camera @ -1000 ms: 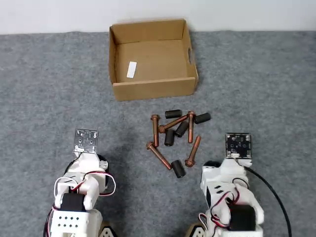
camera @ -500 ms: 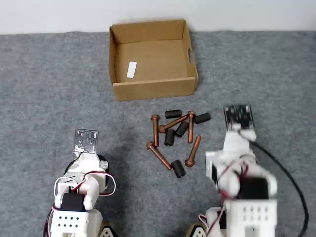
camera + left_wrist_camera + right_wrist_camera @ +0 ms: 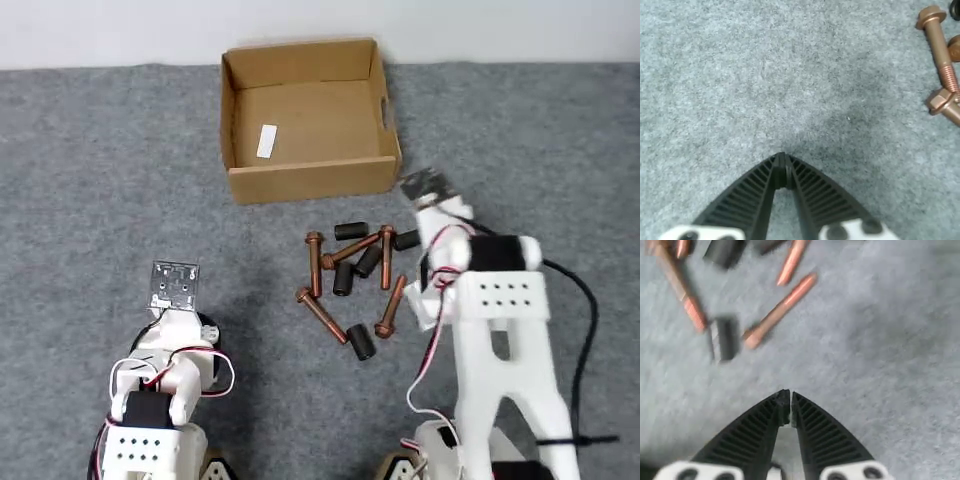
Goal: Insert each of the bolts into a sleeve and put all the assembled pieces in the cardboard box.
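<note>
A grey carpeted desk (image 3: 100, 150) is seen from above. A white right arm (image 3: 490, 300) is stretched out beside the scattered parts, while a white left arm (image 3: 165, 390) is folded back near the desk's front edge. An open brown cardboard box (image 3: 310, 180) is set at the far side, upright. The left pincer (image 3: 781, 162) is pressed together over bare carpet, and the right pincer (image 3: 787, 395) is likewise pressed together, nothing being pinched by either. Five copper-coloured threaded metal bolts (image 3: 321, 315) are strewn on the desk between box and arms. Five short black cylindrical sleeves (image 3: 361, 342) are mixed among them, each lying separate from the bolts.
</note>
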You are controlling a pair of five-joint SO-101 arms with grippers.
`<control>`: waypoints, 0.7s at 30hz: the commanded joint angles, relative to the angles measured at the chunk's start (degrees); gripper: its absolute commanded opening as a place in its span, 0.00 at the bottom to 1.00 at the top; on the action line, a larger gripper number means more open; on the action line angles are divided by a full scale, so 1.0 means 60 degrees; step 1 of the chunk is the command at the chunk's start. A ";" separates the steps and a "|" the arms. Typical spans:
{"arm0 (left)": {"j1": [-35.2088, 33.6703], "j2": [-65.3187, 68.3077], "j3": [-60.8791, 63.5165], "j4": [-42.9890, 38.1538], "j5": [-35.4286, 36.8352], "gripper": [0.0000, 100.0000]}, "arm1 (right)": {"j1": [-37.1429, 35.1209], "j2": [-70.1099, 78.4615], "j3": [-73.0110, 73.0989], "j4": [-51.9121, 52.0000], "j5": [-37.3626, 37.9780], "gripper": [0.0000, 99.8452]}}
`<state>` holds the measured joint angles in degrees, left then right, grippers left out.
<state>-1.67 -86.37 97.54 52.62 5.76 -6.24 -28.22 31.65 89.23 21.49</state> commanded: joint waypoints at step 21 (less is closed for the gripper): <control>-0.0044 -0.0088 -0.0374 0.0044 -0.0029 0.01 | -0.4183 0.3158 -0.0469 -0.0916 -0.1451 0.10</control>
<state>-1.67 -86.37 97.54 52.62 5.76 -30.24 -9.67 31.56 86.07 13.49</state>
